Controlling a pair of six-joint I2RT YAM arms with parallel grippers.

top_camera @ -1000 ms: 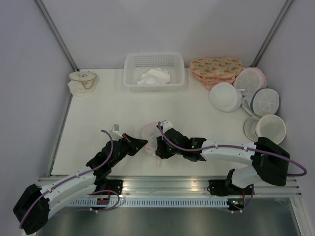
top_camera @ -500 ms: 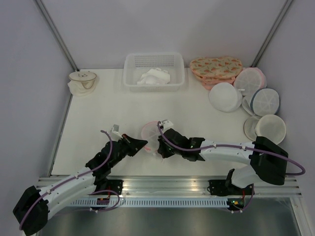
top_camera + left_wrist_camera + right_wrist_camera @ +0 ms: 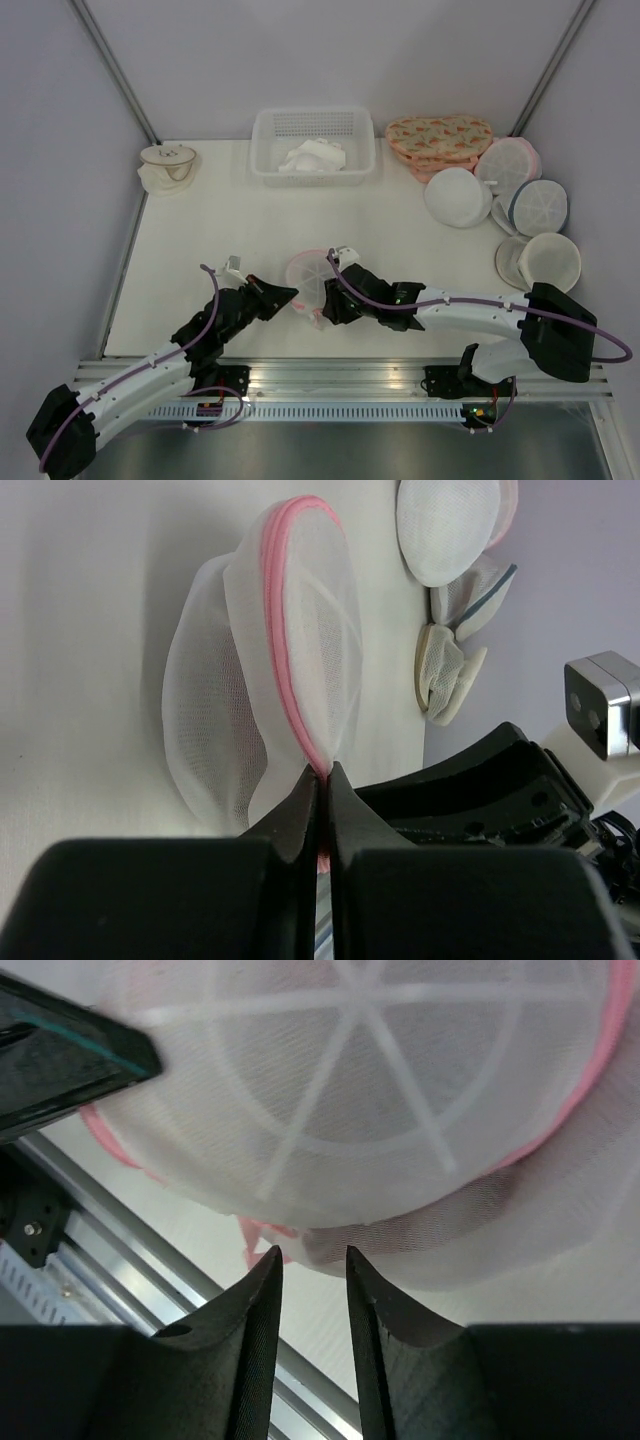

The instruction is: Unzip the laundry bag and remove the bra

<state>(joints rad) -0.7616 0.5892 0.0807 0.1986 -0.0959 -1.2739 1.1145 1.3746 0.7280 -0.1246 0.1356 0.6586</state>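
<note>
Reopened partway since half a second back: right claw point(image 3: 312, 1255), jaws apart on nothing, tips just beside laundry bag's point(image 3: 308, 272) lower edge. Left claw point(image 3: 322, 777) pinched tight on pink zip rim point(image 3: 285, 640). Bag near middle of table's point(image 3: 200, 230) near edge, between both claws, tilted.

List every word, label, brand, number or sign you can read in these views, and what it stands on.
None: no legible text in any view.
The laundry bag shows only white mesh and a pink zip rim.
The floral bag carries a printed pattern, not lettering.
The basket and the rail bear no marking that can be read.
</note>
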